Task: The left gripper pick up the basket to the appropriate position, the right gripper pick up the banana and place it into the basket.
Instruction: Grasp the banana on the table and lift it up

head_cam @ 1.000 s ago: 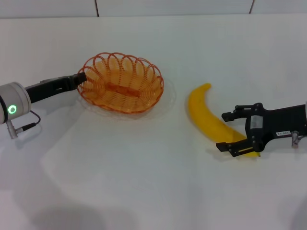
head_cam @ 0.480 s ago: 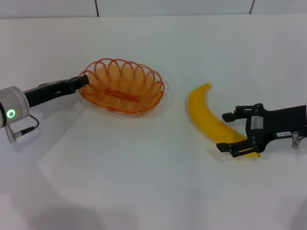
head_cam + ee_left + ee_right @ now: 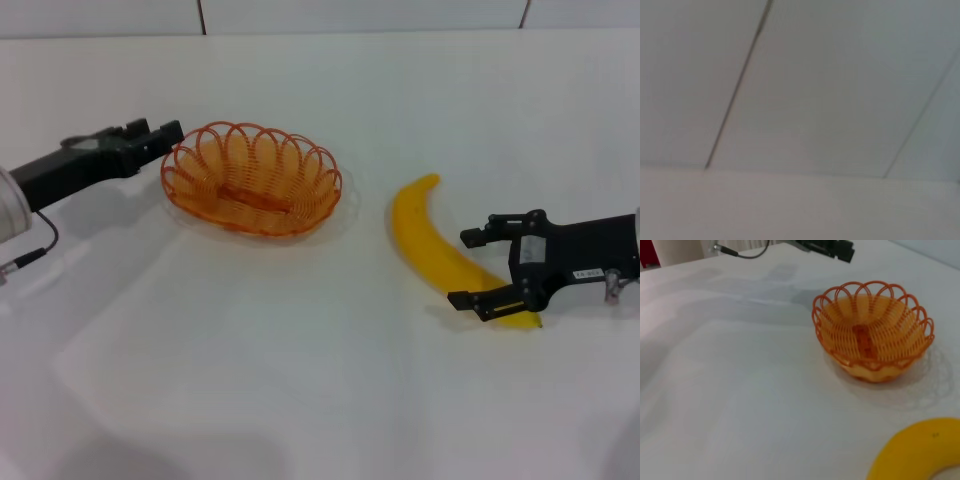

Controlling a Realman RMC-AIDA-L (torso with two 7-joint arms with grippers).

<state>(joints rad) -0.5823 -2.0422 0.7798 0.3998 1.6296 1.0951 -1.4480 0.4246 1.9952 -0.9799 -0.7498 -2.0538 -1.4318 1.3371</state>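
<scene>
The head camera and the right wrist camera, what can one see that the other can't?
Only the head view shows the right gripper, open around the banana's near end, and the whole banana lying on the white table.

Only the right wrist view looks into the basket's bottom from close up, with just one end of the banana at the edge.

Both show the orange basket sitting empty, and the left gripper beside its rim, not holding it.
</scene>
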